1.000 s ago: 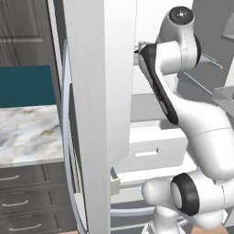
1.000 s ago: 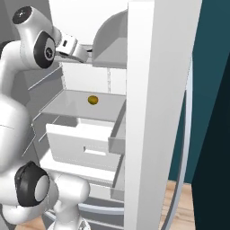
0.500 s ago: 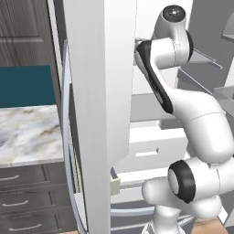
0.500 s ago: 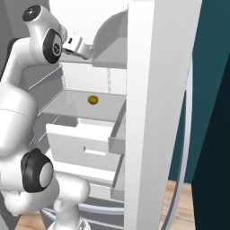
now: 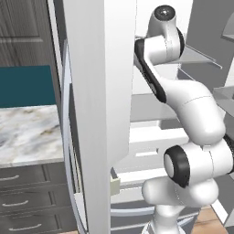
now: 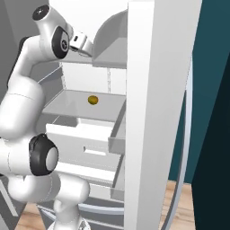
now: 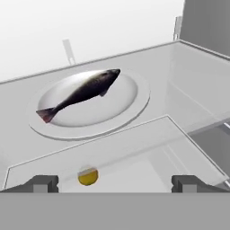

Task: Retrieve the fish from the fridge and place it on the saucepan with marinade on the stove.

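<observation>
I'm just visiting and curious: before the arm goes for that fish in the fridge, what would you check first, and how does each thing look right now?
1. Fridge door open, shelves reachable: ok.
2. Fish in sight of the hand camera, lying on the white plate: ok.
3. Gripper open and empty: ok.
4. Fingertips clear of the fish, none touching it: ok.
5. Small yellow item on the lower shelf, away from the plate: ok.
6. Saucepan on the stove ready to receive the fish: cannot tell.
</observation>
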